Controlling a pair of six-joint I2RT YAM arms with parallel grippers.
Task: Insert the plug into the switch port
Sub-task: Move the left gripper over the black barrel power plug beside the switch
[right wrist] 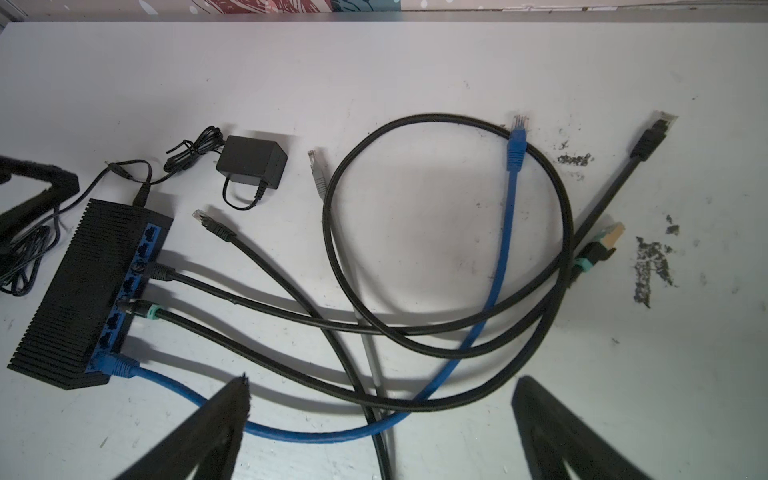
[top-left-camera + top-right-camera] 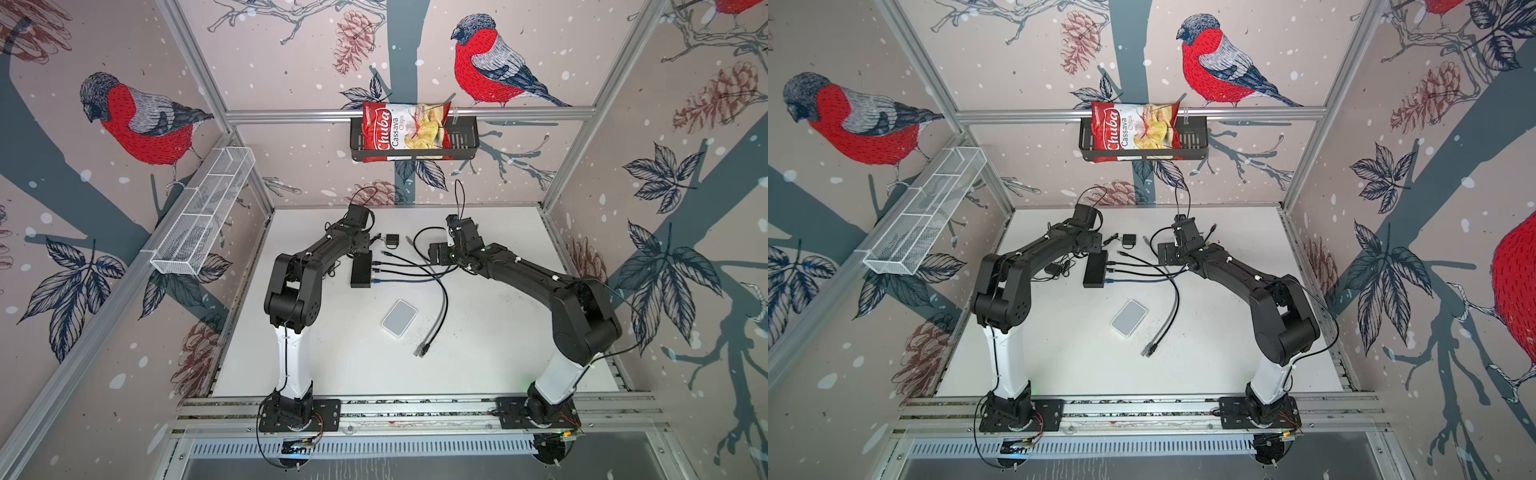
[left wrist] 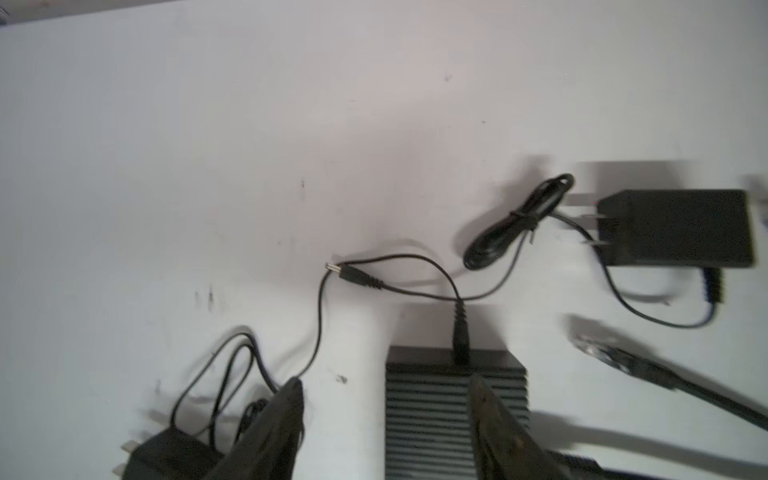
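Black adapter [image 1: 252, 161] (cord [image 1: 195, 147] bundled) lies near switch [image 1: 75, 291].

"Chuba Cassava Chips" on the red snack bag [image 2: 405, 131] in the wall basket [image 2: 464, 139].

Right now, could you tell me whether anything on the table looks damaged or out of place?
Yes: the white table has dark scraped patches where its coating looks chipped. The cables cross in a tangle beside the switch, with several ends unplugged.

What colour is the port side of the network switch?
The switch's port face is blue; clearest in the right wrist view.
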